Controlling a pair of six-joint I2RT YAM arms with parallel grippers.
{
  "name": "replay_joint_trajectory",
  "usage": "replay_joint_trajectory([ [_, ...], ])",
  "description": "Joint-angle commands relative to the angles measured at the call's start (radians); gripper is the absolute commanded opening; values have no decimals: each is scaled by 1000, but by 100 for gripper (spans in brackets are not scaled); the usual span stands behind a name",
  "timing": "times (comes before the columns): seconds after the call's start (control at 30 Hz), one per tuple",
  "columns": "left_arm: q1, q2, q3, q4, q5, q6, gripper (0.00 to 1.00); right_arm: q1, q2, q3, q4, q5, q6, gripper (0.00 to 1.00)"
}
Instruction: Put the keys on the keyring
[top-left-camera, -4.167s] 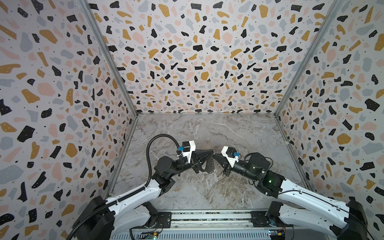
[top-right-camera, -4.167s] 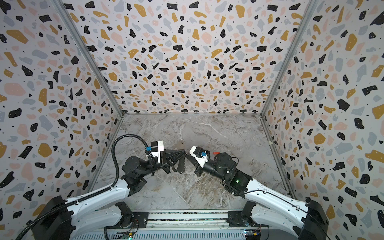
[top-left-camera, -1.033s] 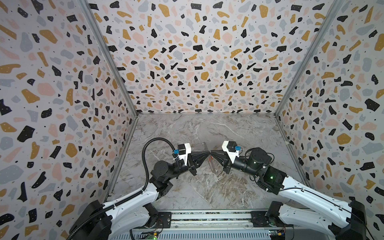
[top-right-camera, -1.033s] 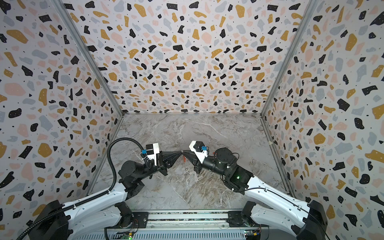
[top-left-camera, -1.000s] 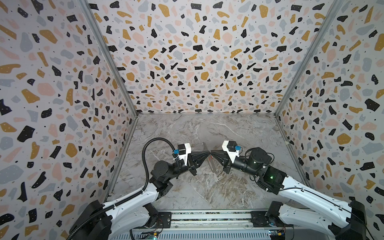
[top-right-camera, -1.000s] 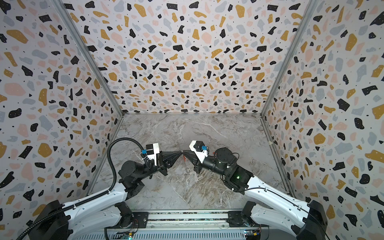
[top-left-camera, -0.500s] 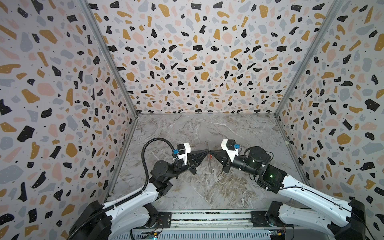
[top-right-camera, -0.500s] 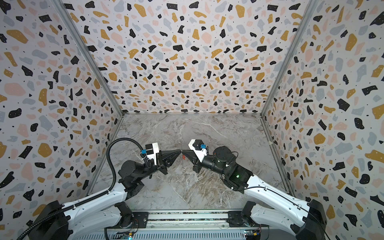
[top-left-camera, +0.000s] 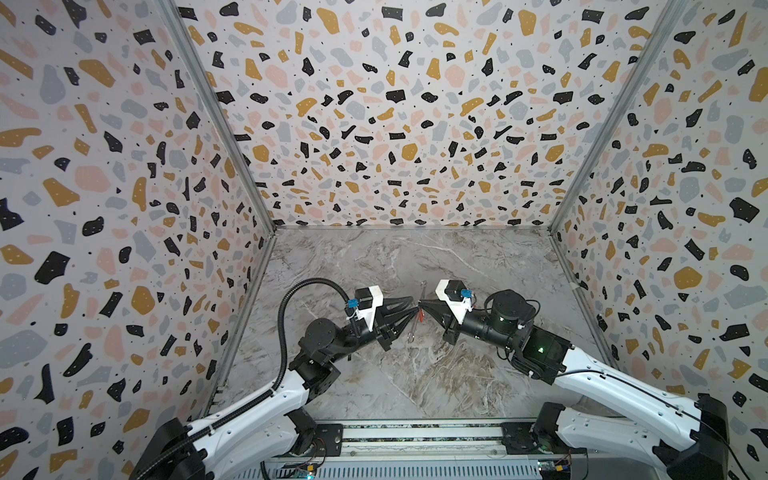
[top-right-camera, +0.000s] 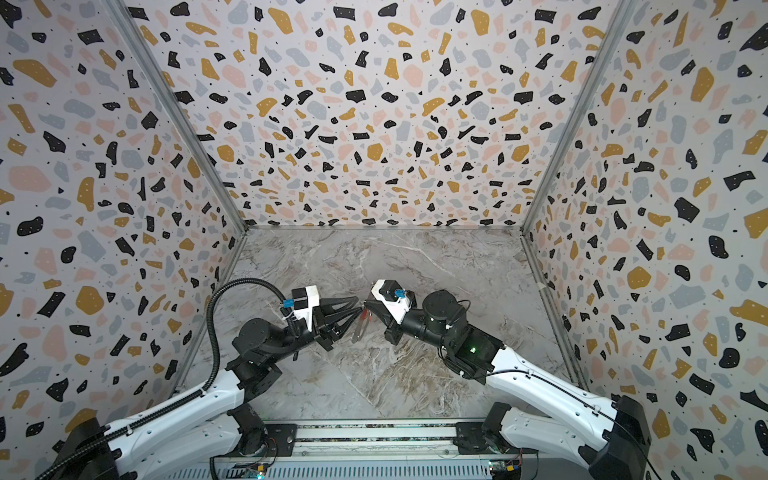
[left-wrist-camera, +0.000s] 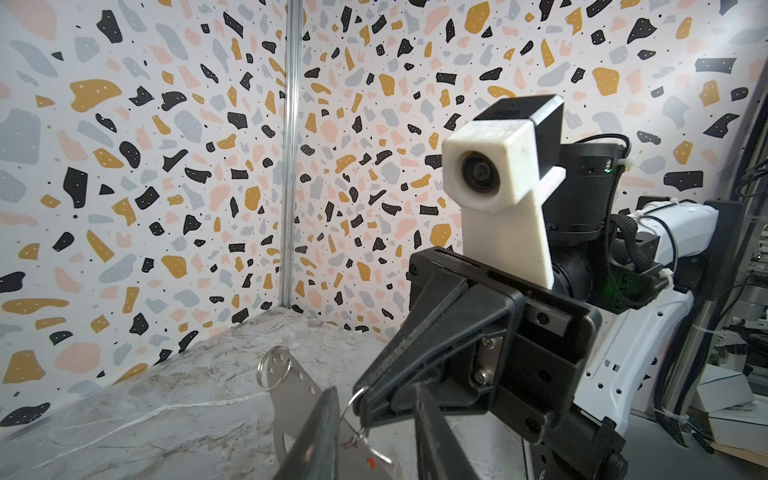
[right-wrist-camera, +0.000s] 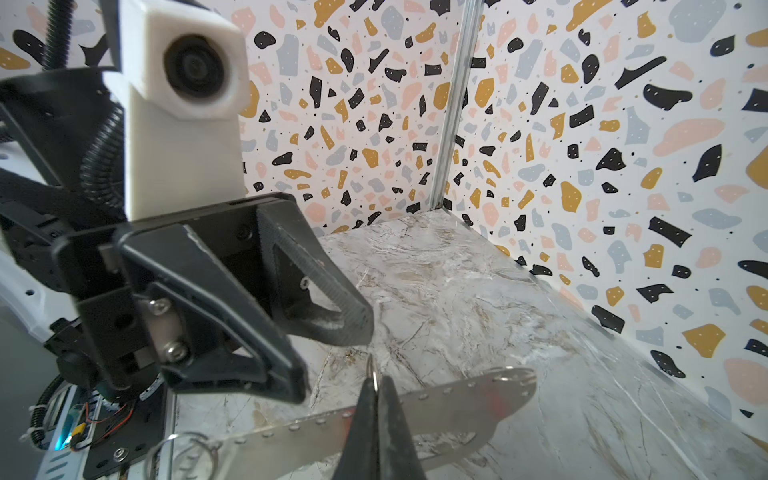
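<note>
My two grippers meet tip to tip above the middle of the marble floor. My right gripper (top-left-camera: 420, 307) (right-wrist-camera: 376, 382) is shut on a thin wire ring (right-wrist-camera: 371, 368) (left-wrist-camera: 353, 405). My left gripper (top-left-camera: 412, 304) (left-wrist-camera: 374, 390) is open, with its fingers on either side of the right gripper's tip. Just below them is the keyring (top-left-camera: 413, 330) (right-wrist-camera: 457, 403), a long flat grey plate with small holes that shows edge-on in both top views. A small red tag (top-left-camera: 421, 315) (top-right-camera: 365, 316) of the keys shows at the fingertips. The metal keys themselves are too small to make out.
Terrazzo-patterned walls close the marble floor (top-left-camera: 415, 382) on the left, back and right. A metal rail (top-left-camera: 415, 434) carries both arm bases along the front edge. A second small wire ring (left-wrist-camera: 274, 368) hangs at one end of the flat plate.
My left gripper's jaws have come apart; half a second ago they were shut at the right gripper's tip. Over the last few seconds both grippers stayed at about the same height, tip to tip.
</note>
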Motion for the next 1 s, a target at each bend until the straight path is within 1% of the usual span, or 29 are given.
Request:
replay_joint_trajectory([
  [0.0,-5,-38,31,-51,-29,49,31,-7,-3,65,-42,-10,-47,0],
  [0.17,5,-62,54,-150,-38,76,30,-50,29,146,-157,-92,-97,0],
  [0.3,35,-84,67,-207,-32,94,26,-127,71,272,-314,-221,-150,0],
  [0.4,72,-91,86,-243,3,121,22,-183,113,375,-447,-320,-199,0],
  [0.5,102,-71,137,-315,75,173,20,-211,176,481,-588,-385,-259,0],
  [0.6,111,-23,226,-452,138,270,20,-213,246,579,-712,-395,-316,0],
  [0.7,112,35,316,-614,191,386,19,-213,295,635,-785,-397,-361,0],
  [0.8,117,83,383,-740,232,486,17,-213,326,669,-830,-399,-398,0],
  [0.87,126,97,403,-787,250,527,16,-213,342,688,-859,-402,-418,0],
  [0.97,138,98,415,-819,257,545,17,-213,362,716,-905,-409,-447,0],
])
